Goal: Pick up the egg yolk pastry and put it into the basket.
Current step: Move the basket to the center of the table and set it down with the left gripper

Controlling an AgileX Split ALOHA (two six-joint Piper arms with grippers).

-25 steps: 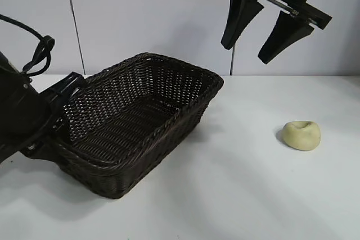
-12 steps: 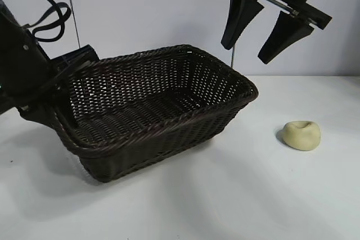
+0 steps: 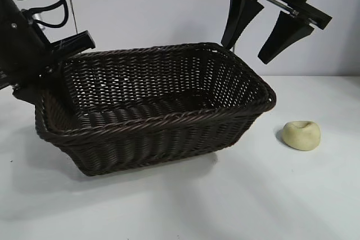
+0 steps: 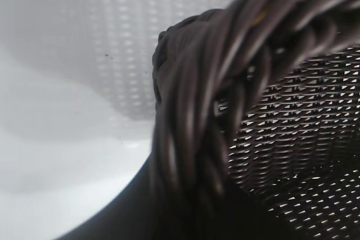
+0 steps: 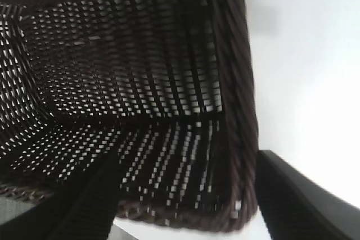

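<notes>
Below the right tool (image 3: pixel 263 40), its fingers apart, the egg yolk pastry (image 3: pixel 301 135) lies on the counter (image 3: pixel 253 195); left tool (image 3: pixel 53 68) is clamped on the basket (image 3: pixel 152 119) rim.

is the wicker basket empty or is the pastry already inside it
Empty. The dark brown woven wicker basket shows only bare weave inside; the small pale yellow egg yolk pastry lies on the white table beside it.

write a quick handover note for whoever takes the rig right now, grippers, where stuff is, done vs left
Left gripper: clamped on the left end rim of the basket, which looks tilted, that end raised.
Right gripper: open, holding nothing, high above the basket's right end.
Egg yolk pastry: on the table, right of the basket, apart from it, untouched.
Done: nothing in the basket.
Left: pick up the pastry and put it in.
</notes>
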